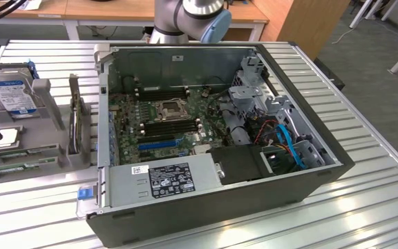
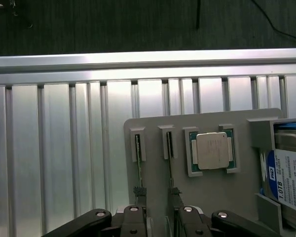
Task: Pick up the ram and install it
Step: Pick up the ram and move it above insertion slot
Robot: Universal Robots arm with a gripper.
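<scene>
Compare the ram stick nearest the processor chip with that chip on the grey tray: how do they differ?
The ram stick stands on its edge; the processor chip lies flat, face up. The ram stick looks long and thin; the processor chip is square, with a silver top. Both sit on the grey tray.

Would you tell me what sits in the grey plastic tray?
Two thin green ram sticks on edge, a square silver processor chip and a blue-labelled hard drive; the gripper covers the tray's near edge.
</scene>
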